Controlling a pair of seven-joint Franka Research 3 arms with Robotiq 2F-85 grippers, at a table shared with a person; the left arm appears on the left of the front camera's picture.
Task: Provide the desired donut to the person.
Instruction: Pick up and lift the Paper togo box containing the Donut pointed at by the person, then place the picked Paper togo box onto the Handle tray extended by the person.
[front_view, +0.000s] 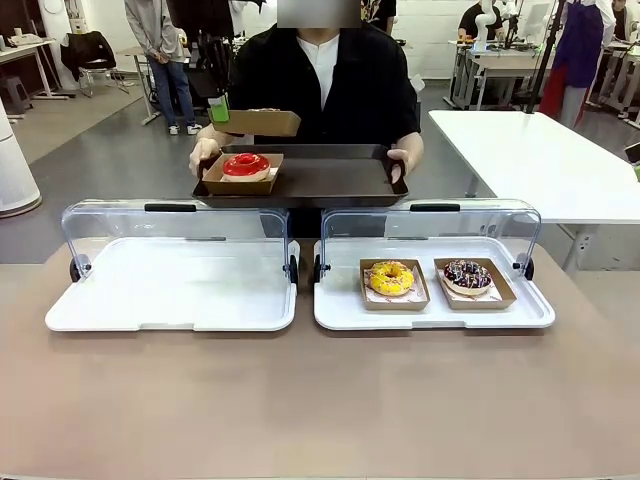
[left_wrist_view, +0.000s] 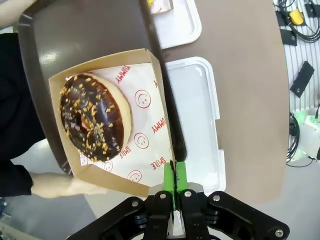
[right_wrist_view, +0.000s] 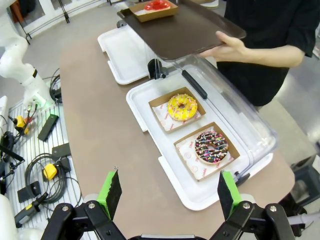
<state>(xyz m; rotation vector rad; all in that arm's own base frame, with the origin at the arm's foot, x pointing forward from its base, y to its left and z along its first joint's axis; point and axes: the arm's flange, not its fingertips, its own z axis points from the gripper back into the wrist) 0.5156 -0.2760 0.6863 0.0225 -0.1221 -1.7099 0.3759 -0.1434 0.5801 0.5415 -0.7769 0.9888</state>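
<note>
Across the brown table (front_view: 320, 410) from you, the person (front_view: 330, 85) in the black top holds a dark brown tray (front_view: 330, 180) in both hands above the far edge. Two white display cases sit on the table with their clear lids swung back: the left case (front_view: 175, 290) and the right case (front_view: 500, 312), which holds a yellow-glazed donut (front_view: 391, 278) and a sprinkle-topped chocolate donut (front_view: 467, 276), each in its own cardboard box, side by side. On the tray's left end rests a red-glazed donut (front_view: 246, 165) in a box. Your left gripper (left_wrist_view: 175, 172) has its green pads pressed together on the rim of a cardboard box (left_wrist_view: 150, 182), held above the tray; that box carries a chocolate donut with nut crumbs (left_wrist_view: 92, 125) on printed paper. From the front camera you see this box (front_view: 255, 122) raised just above the red donut. Your right gripper (right_wrist_view: 170, 192) hangs by the right end of the table, fingers spread wide apart and holding nothing.
</note>
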